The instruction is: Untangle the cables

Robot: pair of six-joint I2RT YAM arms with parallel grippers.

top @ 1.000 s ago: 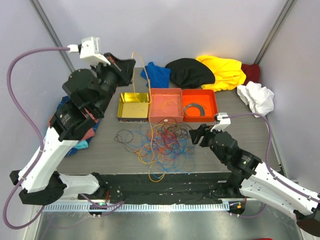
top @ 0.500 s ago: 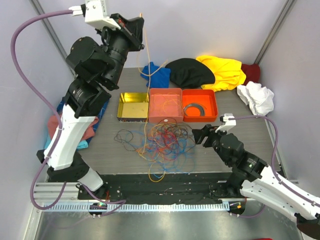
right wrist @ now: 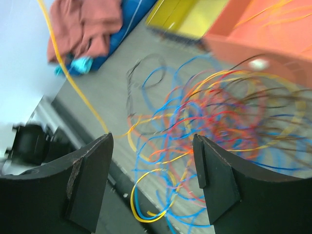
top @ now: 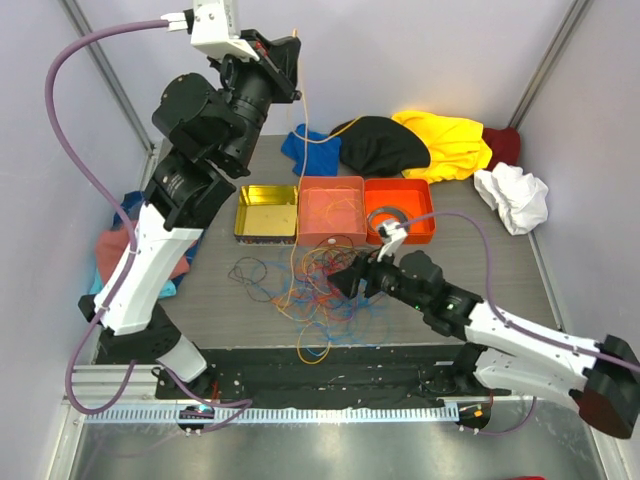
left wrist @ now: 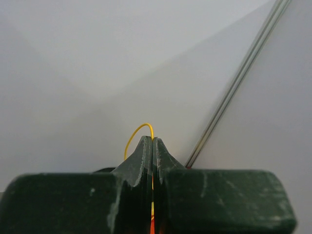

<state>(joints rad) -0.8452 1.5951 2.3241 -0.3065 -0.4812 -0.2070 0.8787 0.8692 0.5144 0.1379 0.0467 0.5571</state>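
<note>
Pale walls [top: 400, 50], grey table [top: 215, 305], tangled cables [top: 330, 280]

Readable text, labels, brands, numbers and signs: none found in any of the three views. The right wrist view is blurred, and any fine print in the overhead view is too small to tell.
</note>
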